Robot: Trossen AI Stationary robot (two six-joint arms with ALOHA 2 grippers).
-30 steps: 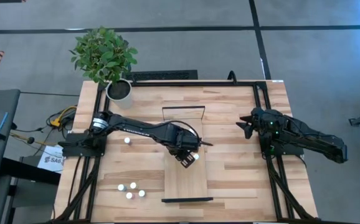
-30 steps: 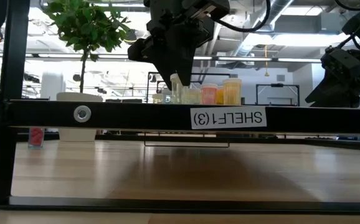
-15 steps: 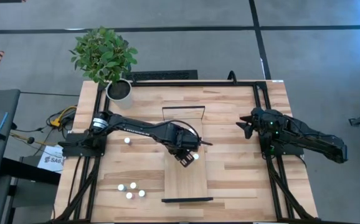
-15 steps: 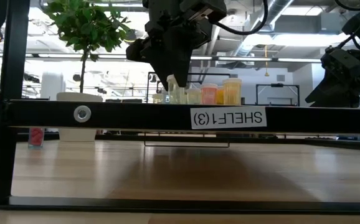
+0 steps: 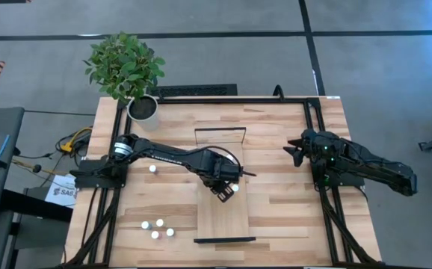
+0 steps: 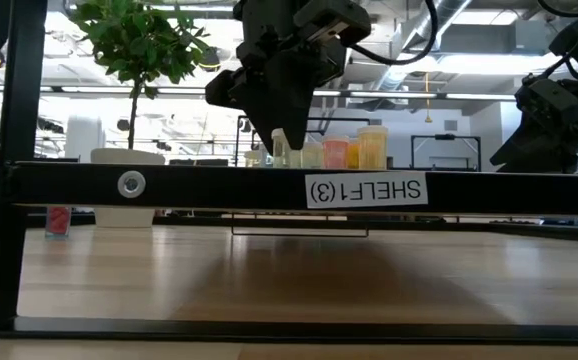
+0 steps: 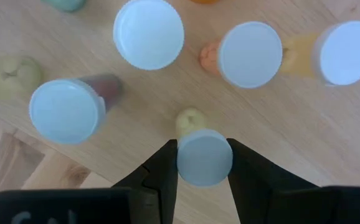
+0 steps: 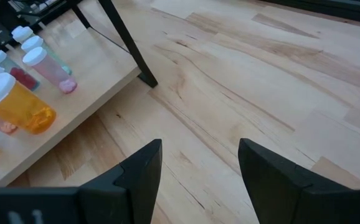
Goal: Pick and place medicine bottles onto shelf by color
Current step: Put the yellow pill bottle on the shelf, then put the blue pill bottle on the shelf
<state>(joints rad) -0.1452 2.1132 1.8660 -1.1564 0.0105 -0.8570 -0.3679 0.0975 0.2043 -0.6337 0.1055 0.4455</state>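
My left gripper (image 5: 226, 188) hangs over the light-wood shelf (image 5: 221, 217), pointing down. It is shut on a small medicine bottle (image 7: 203, 157) with a white cap and a pale yellow-green body. Several other white-capped bottles stand on the shelf around it, among them a pink one (image 6: 336, 152) and an orange one (image 6: 373, 147). Four bottles (image 5: 156, 228) and a single one (image 5: 152, 169) stand on the table to the shelf's left. My right gripper (image 5: 294, 152) waits open near the table's right edge with nothing between its fingers. My left gripper pinches the bottle's white cap (image 7: 186, 163) between its two fingers, one on each side. The fingers come from above and point down. The bottle hangs upright below them (image 6: 280, 148). The shelf's front bar hides its base, so I cannot tell whether it touches the shelf.
A potted plant (image 5: 143, 108) stands at the table's far left corner. Black frame rails (image 5: 317, 134) run along the table's sides. The shelf's black front bar (image 6: 219, 185) crosses the low view. Bare shelf wood (image 7: 292, 137) lies beside the held bottle.
My left gripper has sunk a little toward the shelf with the bottle, which stays upright in the shut fingers.
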